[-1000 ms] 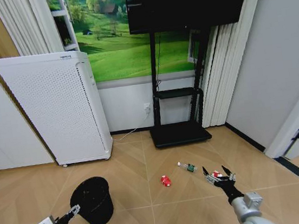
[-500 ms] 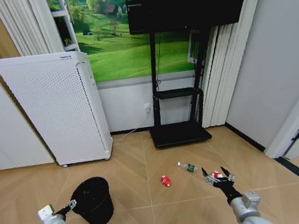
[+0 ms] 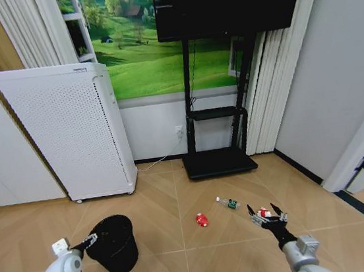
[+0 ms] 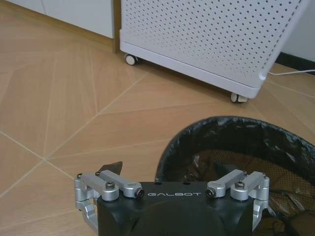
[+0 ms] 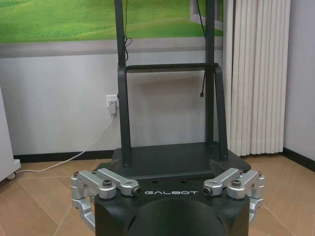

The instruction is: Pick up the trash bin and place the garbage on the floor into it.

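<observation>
Two grippers were seen well above the floor (image 3: pixel 170 204). The left gripper (image 3: pixel 87 242) was held at the rim of the bin (image 3: pixel 113 244), its fingers spread apart; in the left wrist view one finger (image 4: pixel 109 168) was seen outside the rim and the other over the bin's black-lined mouth (image 4: pixel 236 147). The bin stood upright in front of the white appliance (image 3: pixel 68 130), well apart from it. The right gripper (image 3: pixel 267 215) was held open, its fingers spread in the air well above the packet (image 3: pixel 264 213), with no contact that could be made out. Beyond the packet, toward the bin, the bottle (image 3: pixel 228 202) lay on its side, and nearer the bin the can (image 3: pixel 201 220) lay alone. Behind these stood the black TV stand (image 3: pixel 220 161).
</observation>
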